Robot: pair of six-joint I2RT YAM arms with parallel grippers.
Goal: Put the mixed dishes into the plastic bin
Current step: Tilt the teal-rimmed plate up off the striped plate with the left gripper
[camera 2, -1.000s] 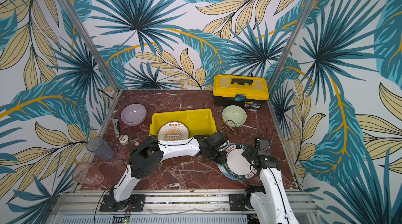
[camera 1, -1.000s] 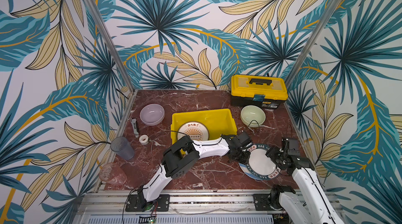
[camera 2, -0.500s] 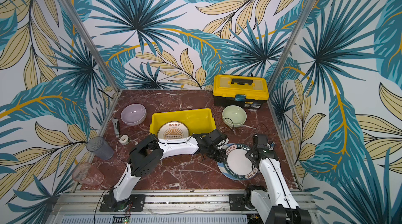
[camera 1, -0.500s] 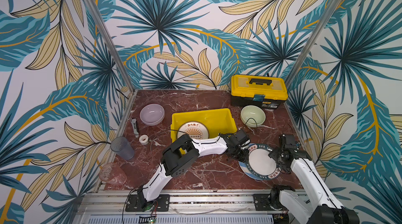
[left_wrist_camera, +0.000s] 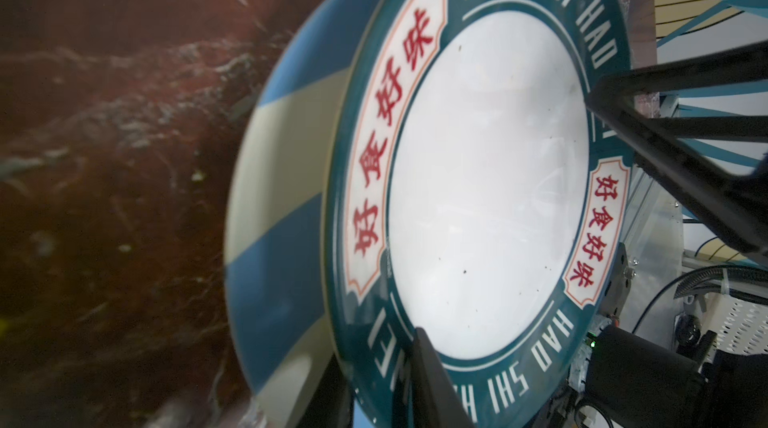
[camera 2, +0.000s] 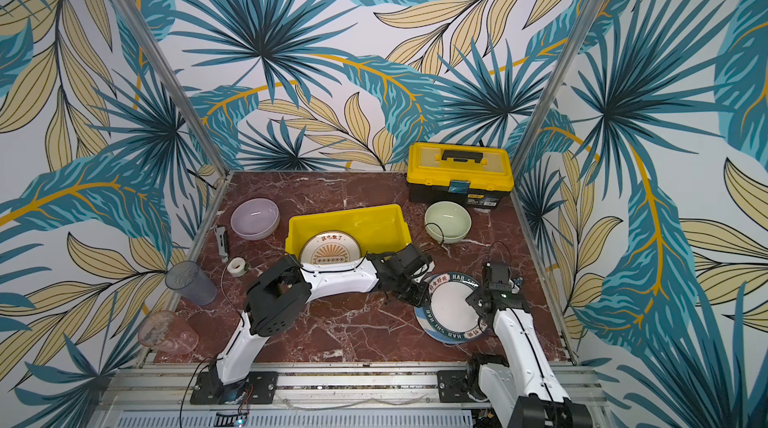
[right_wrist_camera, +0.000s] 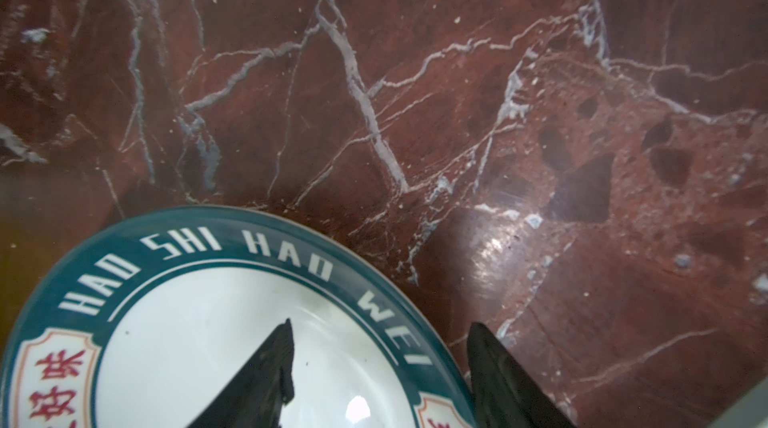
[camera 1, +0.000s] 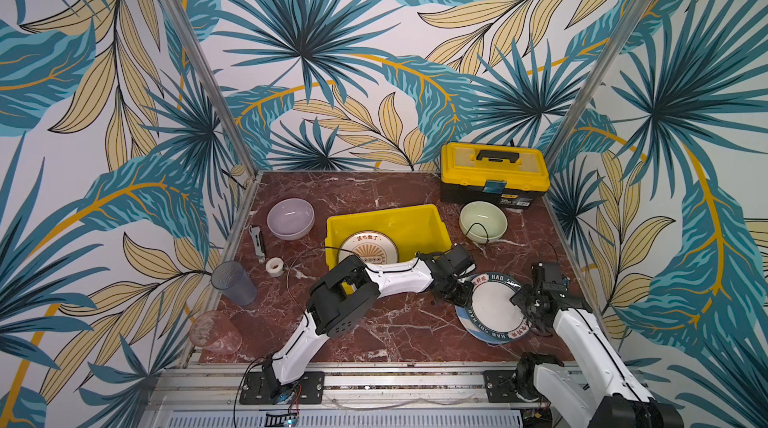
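Top views both show the red marble table (camera 1: 374,322) with a toolbox (camera 1: 494,172) in its back right corner and the yellow bin (camera 1: 386,214) near the middle, a little toward the back. One dish is already in the bin: the orange plate (camera 1: 368,247) lies flat at its front left.

Near the right edge, toward the front, the lettered plate (camera 1: 492,305) sits on top of the striped plate (camera 1: 469,328), shifted so that the striped one peeks out on the side toward the front left. The green bowl (camera 1: 483,220) stands just in front of the toolbox. The lilac bowl (camera 1: 290,218) is near the left edge, toward the back. Two tumblers (camera 1: 232,282) (camera 1: 214,332) sit along the left edge toward the front corner. None of these is in the bin yet.

The left pincer (camera 1: 461,297) reaches across the front of the bin to the lettered plate's rim on the side nearest the bin. In the left wrist view one finger lies on top of the rim and the other goes under it, pinching the plate, whose near edge looks raised off the striped one.

The right pincer (camera 1: 519,301) is spread across the opposite rim, one finger over the white well and one outside it over the table. It is probably there to grip the plate's rim too.

A tape roll (camera 1: 275,267) and a small grey tool (camera 1: 258,239) lie by the left edge.
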